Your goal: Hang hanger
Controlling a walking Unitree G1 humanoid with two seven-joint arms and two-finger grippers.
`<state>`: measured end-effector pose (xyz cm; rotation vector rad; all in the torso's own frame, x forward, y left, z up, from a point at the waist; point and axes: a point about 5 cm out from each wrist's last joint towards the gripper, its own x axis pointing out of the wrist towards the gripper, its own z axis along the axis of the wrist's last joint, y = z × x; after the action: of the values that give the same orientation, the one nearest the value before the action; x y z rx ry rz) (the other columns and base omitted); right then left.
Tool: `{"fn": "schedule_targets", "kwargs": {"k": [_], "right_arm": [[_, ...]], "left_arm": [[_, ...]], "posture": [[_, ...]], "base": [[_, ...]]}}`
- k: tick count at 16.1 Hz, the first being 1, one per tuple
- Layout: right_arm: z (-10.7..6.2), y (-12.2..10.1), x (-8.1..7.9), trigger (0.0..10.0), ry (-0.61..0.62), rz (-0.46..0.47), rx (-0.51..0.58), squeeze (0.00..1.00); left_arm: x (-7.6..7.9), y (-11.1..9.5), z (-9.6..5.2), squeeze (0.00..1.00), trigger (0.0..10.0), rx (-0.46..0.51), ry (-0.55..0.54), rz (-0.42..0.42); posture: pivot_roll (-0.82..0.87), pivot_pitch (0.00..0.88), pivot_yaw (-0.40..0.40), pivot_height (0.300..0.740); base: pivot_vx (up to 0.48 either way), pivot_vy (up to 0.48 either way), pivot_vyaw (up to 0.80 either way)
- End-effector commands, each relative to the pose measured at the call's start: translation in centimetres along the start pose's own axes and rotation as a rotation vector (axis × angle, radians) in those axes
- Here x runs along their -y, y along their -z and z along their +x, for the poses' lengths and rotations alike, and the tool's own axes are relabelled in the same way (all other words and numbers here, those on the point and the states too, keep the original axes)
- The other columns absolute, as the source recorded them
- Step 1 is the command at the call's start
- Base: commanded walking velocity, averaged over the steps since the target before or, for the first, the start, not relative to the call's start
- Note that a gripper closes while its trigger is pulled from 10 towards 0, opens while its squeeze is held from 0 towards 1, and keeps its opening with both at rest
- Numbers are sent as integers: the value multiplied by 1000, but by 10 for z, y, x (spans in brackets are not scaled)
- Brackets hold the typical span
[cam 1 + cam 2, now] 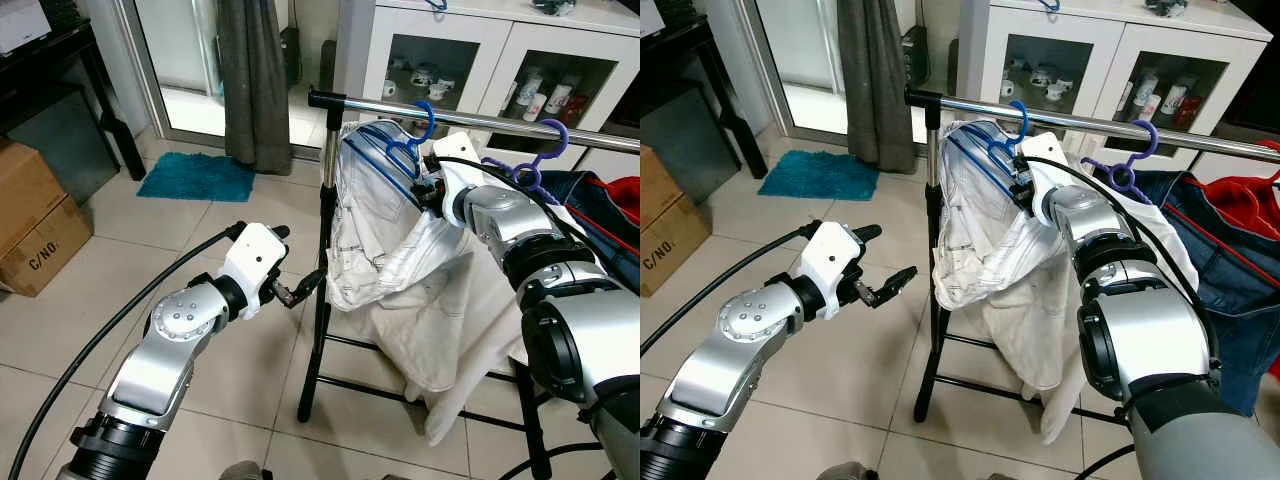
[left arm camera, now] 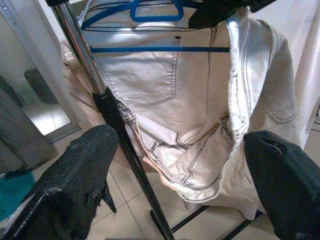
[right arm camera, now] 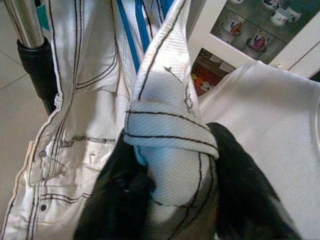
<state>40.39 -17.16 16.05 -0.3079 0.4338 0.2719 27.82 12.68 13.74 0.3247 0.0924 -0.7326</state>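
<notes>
A blue plastic hanger (image 1: 405, 148) carrying white denim trousers with dark stitching (image 1: 375, 225) has its hook over the shiny metal rail of a black-framed clothes rack (image 1: 480, 117), in the upper middle of the head views. The right claw (image 3: 170, 185) is up at the hanger's right shoulder, just below the rail, its two black fingers (image 3: 117, 197) pinching a folded band of the white denim and a bit of blue hanger between them. The left claw (image 1: 300, 288) hovers in the centre-left of the frame, level with the lower fold of the trousers and just beside the rack's black upright post; its fingers (image 2: 75, 185) are spread wide with nothing between them, pointing at the trousers.

A purple plastic hanger (image 1: 535, 160) hangs on the same rail further right, over a pale garment. Blue and red clothing (image 1: 605, 215) hangs at the right edge. Behind the rack stands a white glass-door cabinet (image 1: 480, 50); a teal mat (image 1: 195, 177) lies on the tiled floor in the upper left, and cardboard boxes (image 1: 35, 215) sit at the left edge.
</notes>
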Motion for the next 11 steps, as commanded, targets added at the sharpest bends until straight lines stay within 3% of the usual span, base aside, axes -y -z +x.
{"fn": "schedule_targets", "kwargs": {"k": [1,6,11], "right_arm": [[0,-4,-2,0,-14,-11,6,0],[1,-1,-3,0,-18,-13,-2,0],[1,-1,-3,0,-15,-8,9,0]], "left_arm": [[3,-5,1,0,10000,14,29,16],[14,-12,-2,0,10000,65,139,-31],[11,-12,-2,0,10000,59,126,-25]], "posture": [[16,0,-33,740],[15,0,-34,740],[16,0,-37,740]], "base": [[0,0,0],[0,0,0],[0,0,0]]}}
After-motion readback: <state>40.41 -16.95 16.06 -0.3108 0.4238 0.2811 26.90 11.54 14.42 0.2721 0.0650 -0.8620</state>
